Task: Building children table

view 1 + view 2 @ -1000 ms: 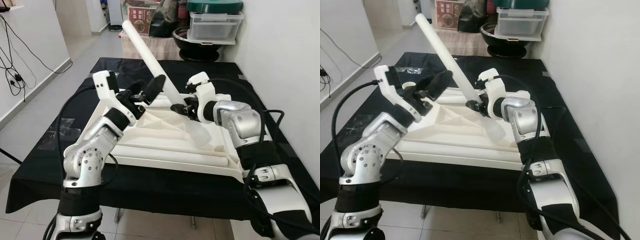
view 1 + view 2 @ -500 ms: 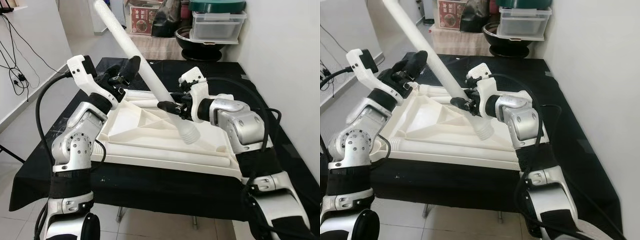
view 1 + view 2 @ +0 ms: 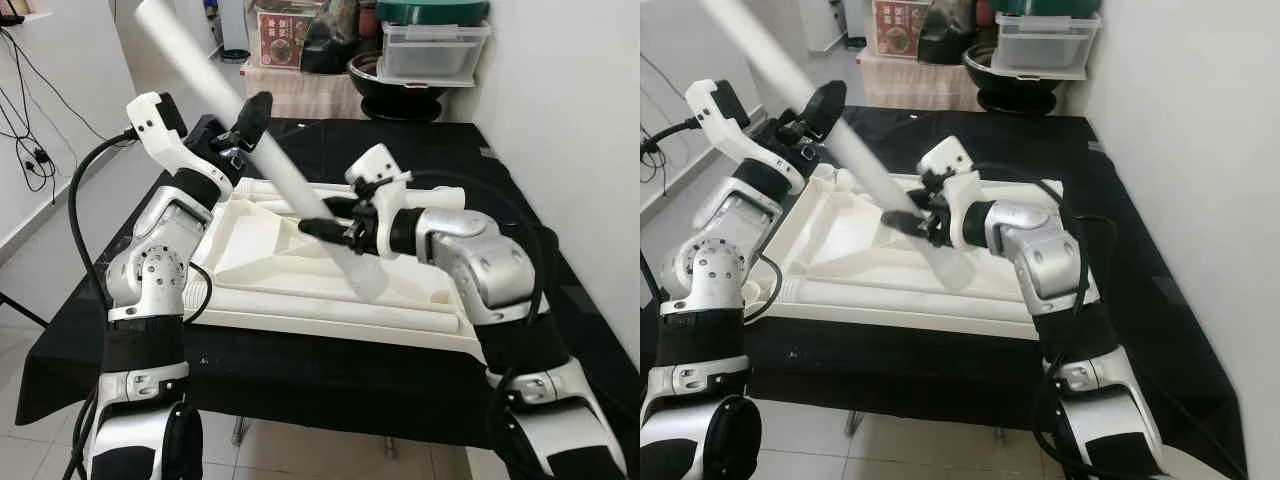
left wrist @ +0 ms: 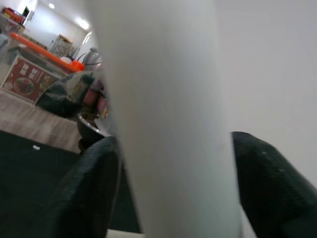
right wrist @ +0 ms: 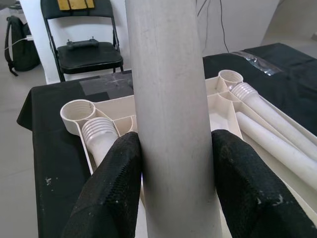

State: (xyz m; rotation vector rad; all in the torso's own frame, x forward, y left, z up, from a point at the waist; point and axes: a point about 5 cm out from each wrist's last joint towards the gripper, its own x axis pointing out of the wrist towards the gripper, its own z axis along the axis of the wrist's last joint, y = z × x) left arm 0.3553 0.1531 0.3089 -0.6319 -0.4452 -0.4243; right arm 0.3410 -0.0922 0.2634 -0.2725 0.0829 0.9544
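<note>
A long white table leg (image 3: 200, 75) slants from the upper left down to its threaded end (image 3: 366, 282) above the upturned white table top (image 3: 250, 235). My left gripper (image 3: 246, 128) is open around the leg's upper half; its black fingers (image 4: 94, 193) stand either side of the tube (image 4: 168, 124). My right gripper (image 3: 323, 226) is shut on the leg lower down, near the threaded end, with both fingers (image 5: 116, 183) against the tube (image 5: 171, 99). The leg's lower end hovers just over the table top's ribbed underside.
The table top lies on a black-covered table (image 3: 300, 375). Loose white legs (image 3: 330, 312) lie along its near side. A round socket (image 5: 78, 113) and a threaded leg end (image 5: 99, 135) sit at one corner. A plastic bin (image 3: 432, 50) and black bowl (image 3: 400, 88) stand behind; a wall runs on the right.
My left gripper has risen and moved left, and now has the leg between its open fingers. The leg's top end has swung left; my right gripper kept its hold on the leg.
</note>
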